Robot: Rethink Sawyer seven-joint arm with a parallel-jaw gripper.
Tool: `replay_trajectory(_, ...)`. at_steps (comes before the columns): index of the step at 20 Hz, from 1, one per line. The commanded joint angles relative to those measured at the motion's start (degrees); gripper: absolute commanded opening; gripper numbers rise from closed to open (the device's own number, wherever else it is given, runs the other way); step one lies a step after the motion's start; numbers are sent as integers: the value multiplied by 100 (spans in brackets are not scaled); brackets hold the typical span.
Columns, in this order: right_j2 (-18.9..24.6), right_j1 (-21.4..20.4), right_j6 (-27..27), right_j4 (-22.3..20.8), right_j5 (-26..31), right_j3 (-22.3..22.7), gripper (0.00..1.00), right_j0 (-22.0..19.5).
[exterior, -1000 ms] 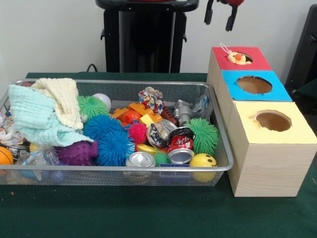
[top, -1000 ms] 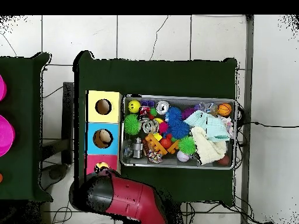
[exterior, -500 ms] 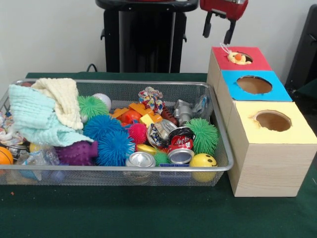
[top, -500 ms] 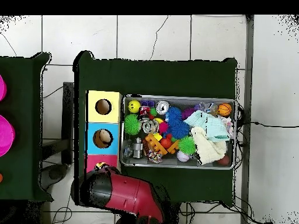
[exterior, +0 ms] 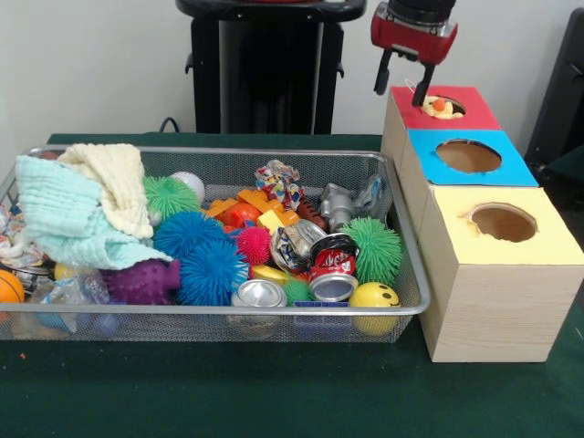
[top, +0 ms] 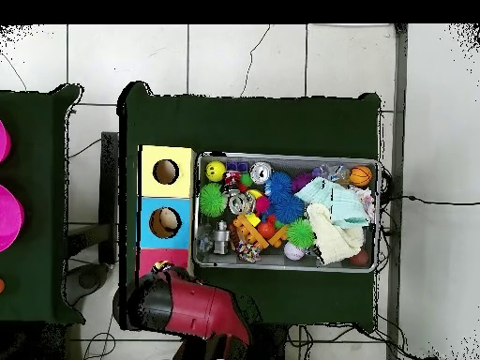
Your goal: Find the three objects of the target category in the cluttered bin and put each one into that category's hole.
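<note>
Front view. Gripper (exterior: 401, 87): it hangs just above the back edge of the red box (exterior: 456, 117), jaws spread wide and holding nothing. Small plush toy (exterior: 440, 109): yellow and orange, it sits in the mouth of the red box's hole, not dropped through. Judged step: the toy looks lodged at the rim, so you would do well to centre the fingers over it and nudge it straight down, not sideways, or it may roll off the box top. If you count it as delivered, lift clear of the box edge before you swing toward the wire basket (exterior: 274, 310).

Boxes, one row along the table's right edge: red at the back, blue box (exterior: 506, 169) in the middle, yellow box (exterior: 547, 246) at the front. The blue and yellow holes show only brown interior here.

Basket contents: folded cloths (exterior: 82, 205) heaped at its left end; spiky balls in blue (exterior: 205, 265), green (exterior: 376, 246) and pink (exterior: 254, 245); crushed cans (exterior: 330, 265) near its front wall; a yellow smiley ball (exterior: 374, 297) at its front right corner; an orange ball (exterior: 9, 285) at its front left corner. Which remaining items belong to the toy's category cannot be told.

Overhead view. The arm (top: 192, 309) covers most of the red box, and the jaws are hidden beneath it. The toy (top: 161, 268) peeks out at the arm's edge. The blue box (top: 165, 222) shows something pale inside its hole; the yellow box (top: 166, 172) hole looks dark. The basket (top: 286, 264) lies beside all three boxes.
</note>
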Motion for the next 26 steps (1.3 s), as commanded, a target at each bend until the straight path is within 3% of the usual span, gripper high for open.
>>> replay_trajectory(1, 575, 609, 890, -33, -622, 112, 100, -40)
replay_trajectory(6, 474, 556, 1056, 74, -493, 59, 100, 192)
replay_trajectory(16, 15, -33, 1209, 118, 253, 106, 100, 685)
replay_trajectory(22, 23, -18, 1189, 188, 141, 187, 100, 701)
replay_trajectory(26, 230, 227, 1072, 191, -314, 294, 100, 471)
